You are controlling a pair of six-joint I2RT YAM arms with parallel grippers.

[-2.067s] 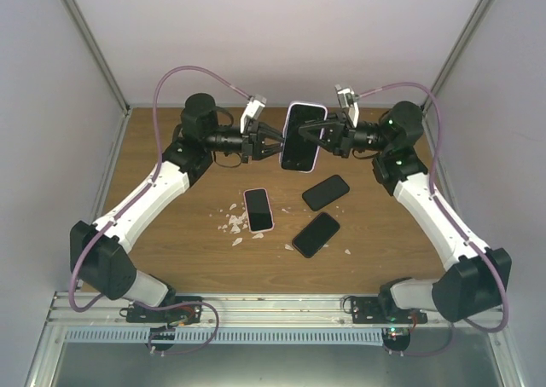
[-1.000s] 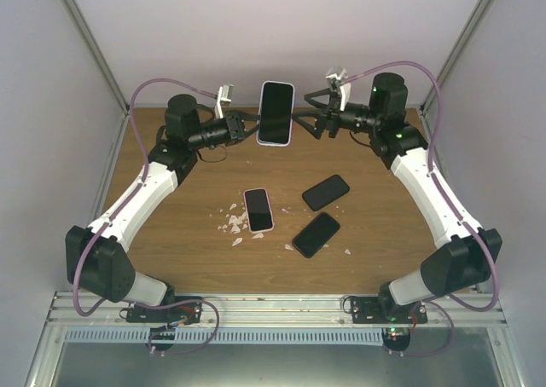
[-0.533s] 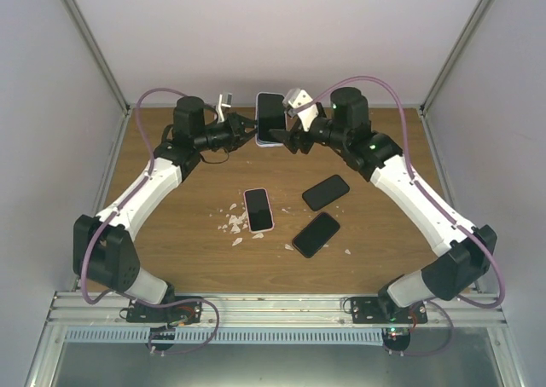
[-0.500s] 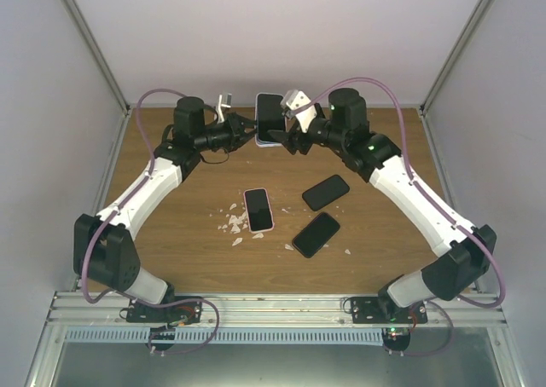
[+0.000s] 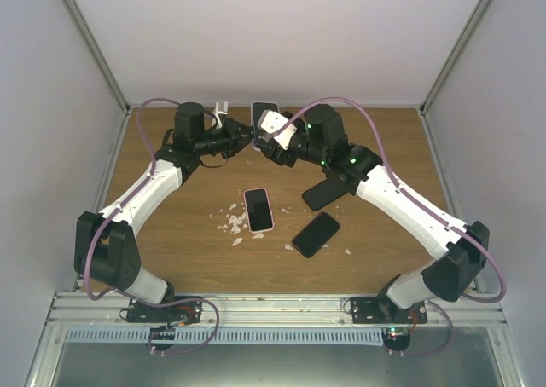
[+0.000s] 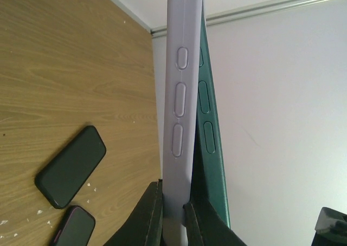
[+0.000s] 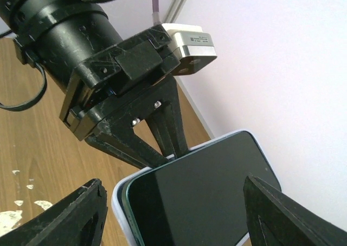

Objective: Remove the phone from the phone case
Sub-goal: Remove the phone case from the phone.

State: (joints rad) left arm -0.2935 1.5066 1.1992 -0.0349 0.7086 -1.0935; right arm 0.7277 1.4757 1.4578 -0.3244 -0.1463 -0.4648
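Right gripper closer, seemingly wide around one phone; left gripper tight on case; three loose phones.

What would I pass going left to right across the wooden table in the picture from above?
White crumbs → pink-edged phone → black phone nearest the front.

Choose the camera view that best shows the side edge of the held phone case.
Left wrist: the case stands edge-on, button bumps clear, the green phone angled away from it. Right wrist shows mostly the screen with a thin pale rim. The top view shows it small and partly hidden.
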